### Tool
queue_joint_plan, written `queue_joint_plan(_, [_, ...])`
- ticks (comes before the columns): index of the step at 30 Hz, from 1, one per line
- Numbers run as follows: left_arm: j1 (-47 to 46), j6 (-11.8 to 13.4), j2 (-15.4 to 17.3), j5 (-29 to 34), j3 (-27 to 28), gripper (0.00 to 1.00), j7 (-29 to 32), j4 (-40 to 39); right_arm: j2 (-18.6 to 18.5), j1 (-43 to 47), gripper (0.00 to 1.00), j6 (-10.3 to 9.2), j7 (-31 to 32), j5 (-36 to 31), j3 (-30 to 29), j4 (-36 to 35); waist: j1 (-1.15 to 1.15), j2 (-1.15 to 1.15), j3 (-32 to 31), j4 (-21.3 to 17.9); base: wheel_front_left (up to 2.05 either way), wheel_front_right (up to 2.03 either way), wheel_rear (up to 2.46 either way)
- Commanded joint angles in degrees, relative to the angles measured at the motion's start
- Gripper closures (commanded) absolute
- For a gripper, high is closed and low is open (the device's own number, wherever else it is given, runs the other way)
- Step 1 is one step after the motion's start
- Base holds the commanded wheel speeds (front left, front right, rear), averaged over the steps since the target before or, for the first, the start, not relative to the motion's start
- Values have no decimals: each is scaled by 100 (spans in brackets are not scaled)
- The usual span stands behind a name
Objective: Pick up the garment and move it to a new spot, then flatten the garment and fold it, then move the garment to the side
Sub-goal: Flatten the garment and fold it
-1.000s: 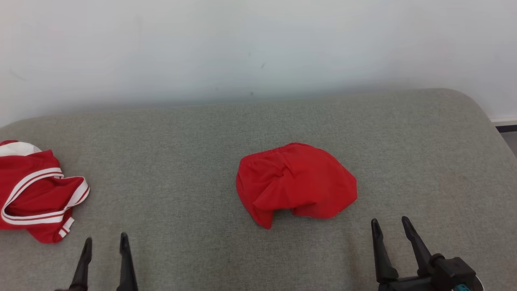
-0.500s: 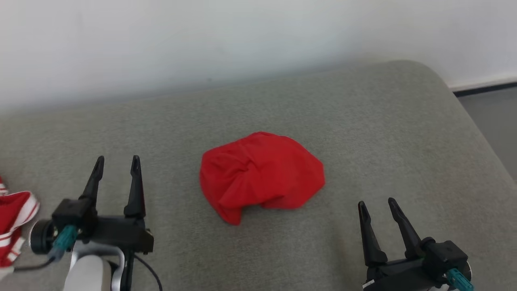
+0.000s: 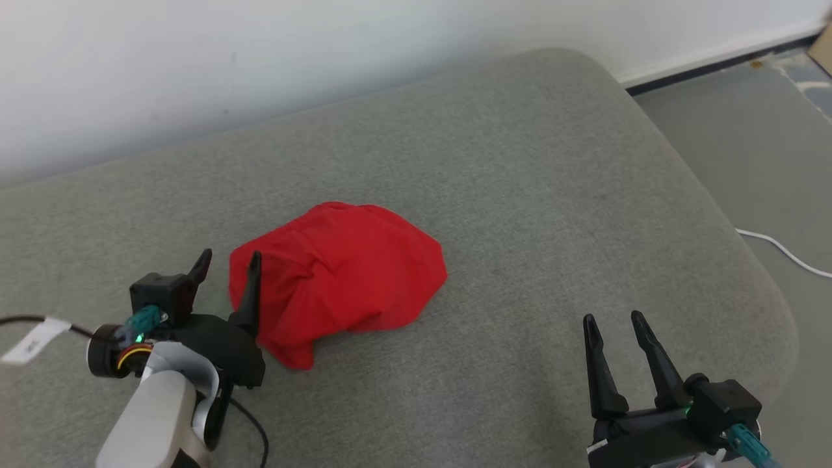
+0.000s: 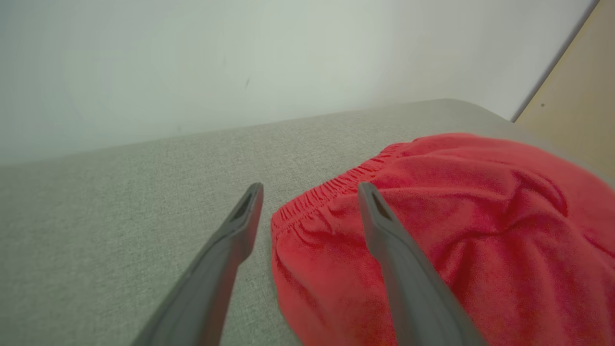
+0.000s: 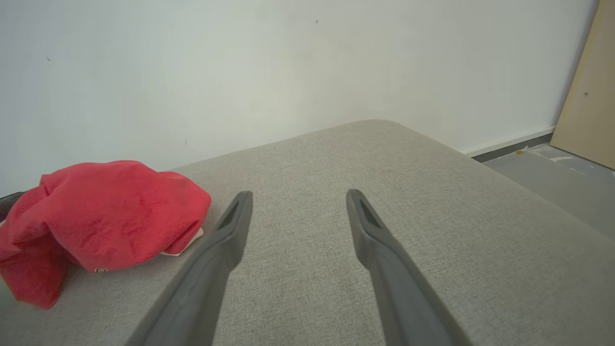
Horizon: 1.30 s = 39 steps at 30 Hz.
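Left claw (image 3: 231, 255) and right claw (image 3: 612, 317) each have two long tapered black fingers (image 3: 599, 374) on a black housing (image 3: 721, 400) with a teal plug (image 3: 142, 320) and green light (image 3: 686, 411). The left forearm (image 3: 156, 416) is pale grey; its black cable (image 3: 78, 330) bears a white tag (image 3: 32, 338).

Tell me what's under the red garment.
The garment lies bunched on the grey cushion, which shows around it. In the right wrist view a white bit peeks from under its edge. Anything else beneath the folds is covered.
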Motion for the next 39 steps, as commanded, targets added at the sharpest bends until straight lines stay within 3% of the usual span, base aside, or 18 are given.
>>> queue_joint_plan(1, [-164,8,83,-167,-97,0,143,320,-3,-106,0,20,-8,46,46,21,-1,0,149,-212,0,0,0])
queue_joint_plan(11, [-695,6,-18,-557,-434,0,648,1440,-5,-130,0,20,-8,112,32,37,-1,0,217,-323,0,0,0])
queue_joint_plan(12, [-796,6,-5,-623,-505,80,623,1538,-3,-142,0,20,-8,124,15,32,-1,0,235,-321,0,0,0])
queue_joint_plan(13, [-810,6,9,-672,-543,100,604,1578,-3,-149,0,20,-8,125,2,28,-1,0,241,-315,0,0,0])
queue_joint_plan(19, [-1006,7,78,-807,-664,100,201,1742,-3,-115,0,20,-8,74,-73,-1,-1,0,206,-150,0,0,0])
queue_joint_plan(26, [-1153,8,74,-825,-663,100,-190,1389,-4,37,0,20,-8,-38,-194,-4,-1,0,24,357,0,0,0])
queue_joint_plan(31, [-785,143,90,-728,-332,100,-223,347,-5,83,0,20,-8,-110,-242,-55,-1,0,-80,755,0,0,0])
queue_joint_plan(39, [1111,474,-51,-705,236,100,-218,-1574,-7,161,0,20,-8,-174,-285,-64,-1,0,-106,1261,0,0,0])
